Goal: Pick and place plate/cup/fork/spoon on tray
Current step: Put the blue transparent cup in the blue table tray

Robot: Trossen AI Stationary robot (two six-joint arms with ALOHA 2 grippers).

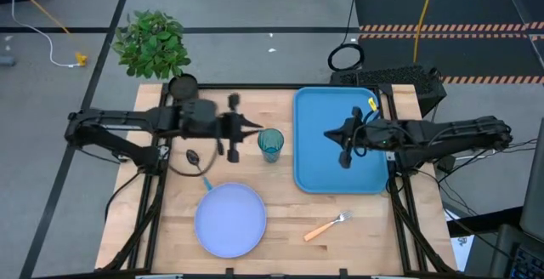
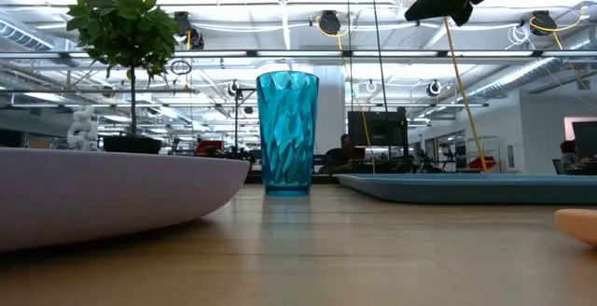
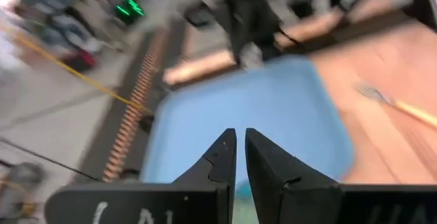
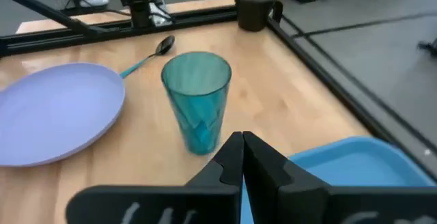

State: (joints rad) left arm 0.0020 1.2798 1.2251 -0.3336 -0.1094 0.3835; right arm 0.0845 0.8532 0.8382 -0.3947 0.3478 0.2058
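The teal cup (image 1: 270,145) stands upright on the wooden table, left of the blue tray (image 1: 340,173); it also shows in the right wrist view (image 4: 196,101). The lavender plate (image 1: 230,219) lies near the front edge. The orange-handled fork (image 1: 327,226) lies right of the plate. The spoon (image 1: 197,162) lies left of the cup. My left gripper (image 1: 255,126) is shut and empty, raised just left of the cup and pointing at the tray. My right gripper (image 1: 327,134) is shut and empty, raised over the tray's left part and pointing at the cup.
A dark pot with a green plant (image 1: 153,45) stands at the table's far left corner. The tray (image 4: 362,162) holds nothing. Bare wood lies between the plate, cup and fork.
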